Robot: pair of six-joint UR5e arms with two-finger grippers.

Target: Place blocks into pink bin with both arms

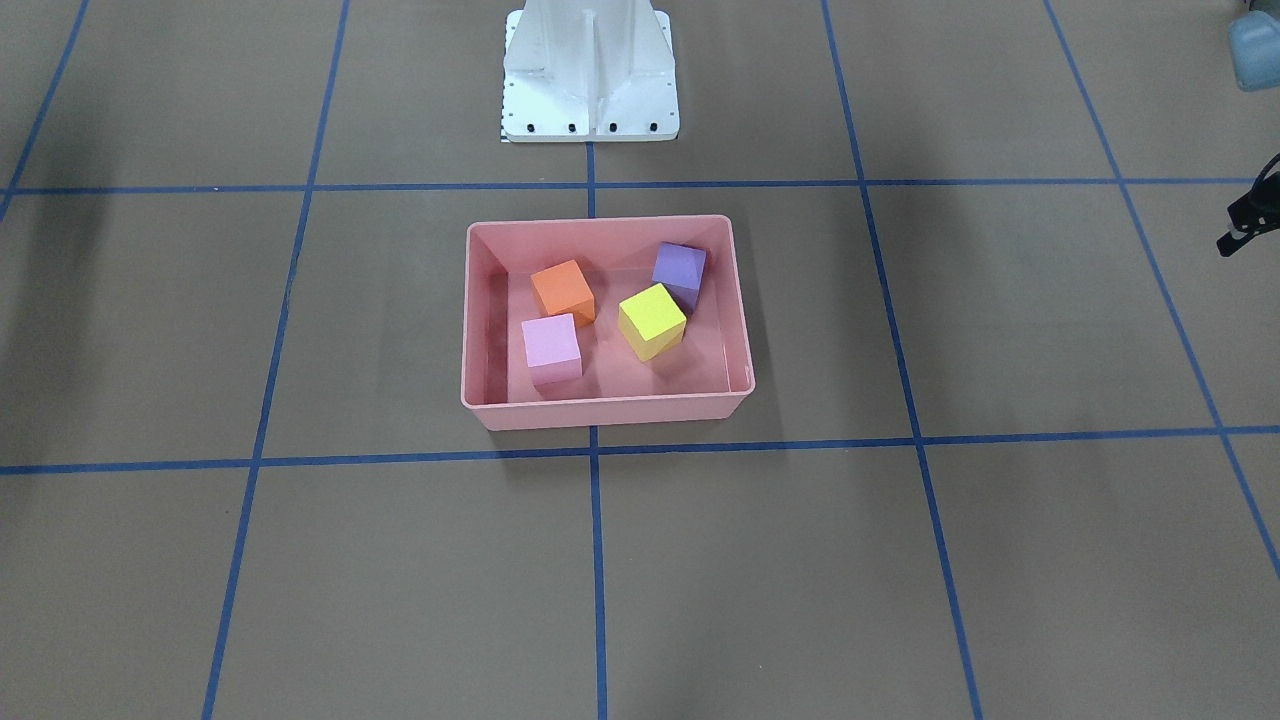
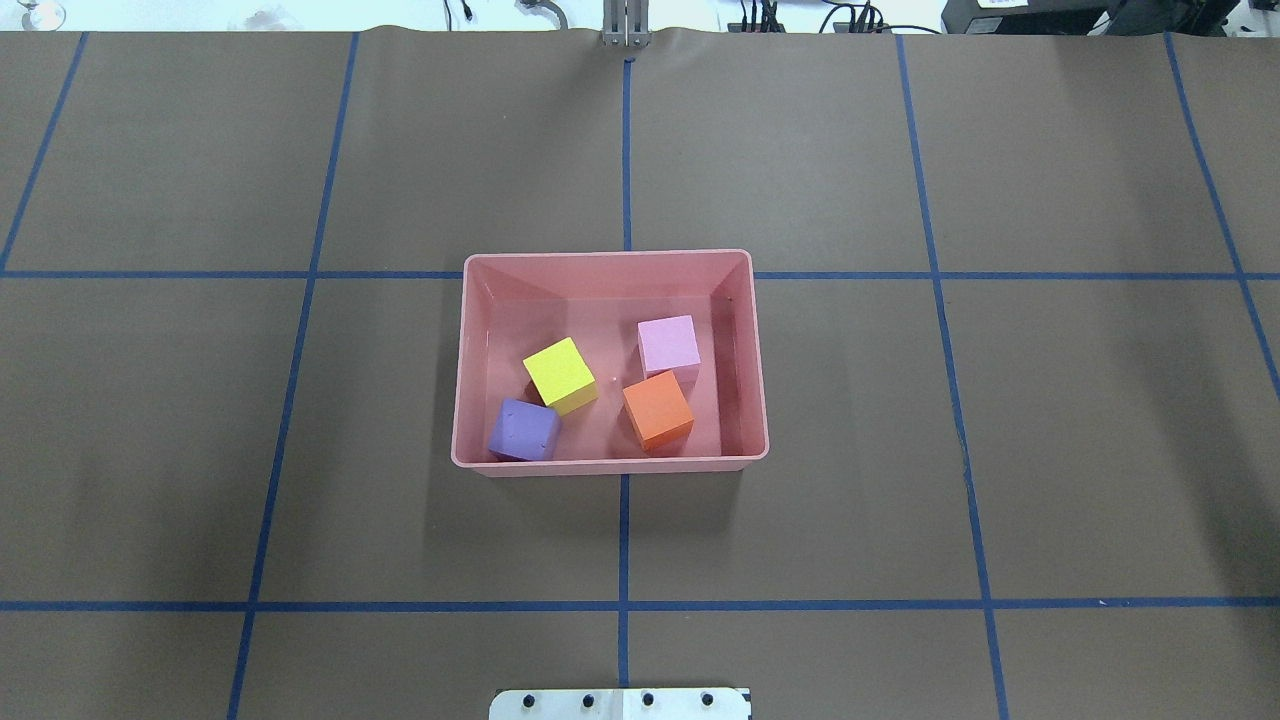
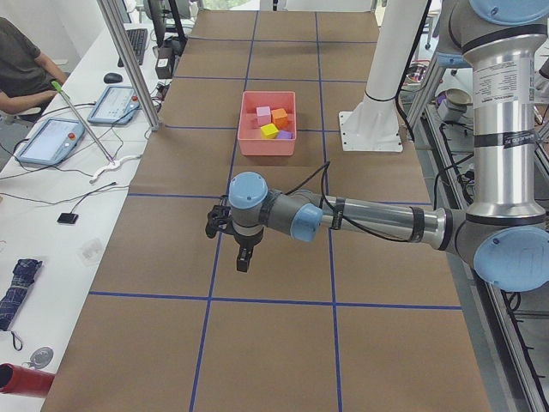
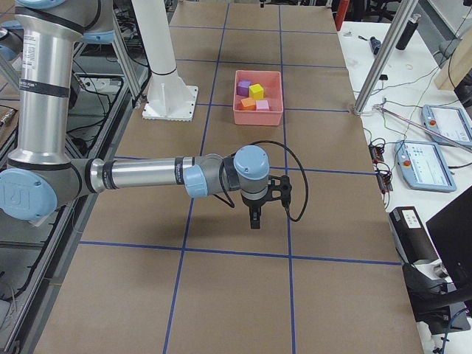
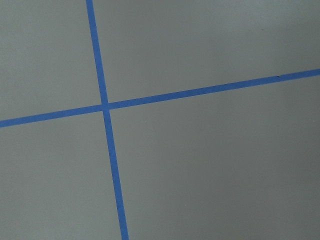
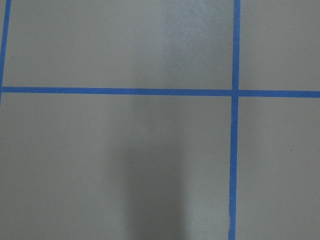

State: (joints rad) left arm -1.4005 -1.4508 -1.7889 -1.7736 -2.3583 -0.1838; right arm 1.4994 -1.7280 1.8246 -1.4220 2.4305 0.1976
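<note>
Left arm and right arm hang near opposite tabletop ends, jaws open, all four blocks inside the pink bin.

Left arm: upper link upright beside the base, elbow bent square, forearm stretched level over the table, away from the robot. Wrist turned down. Left gripper hangs vertical, fingers pointing at the table, off it. It is well apart from the pink bin, out to the robot's left. Fingers are wide open.

Right arm: mirror pose, with upright upper link, square elbow and level forearm. Right gripper points straight down, off the table, well apart from the pink bin on the robot's right. Fingers are wide open.
</note>
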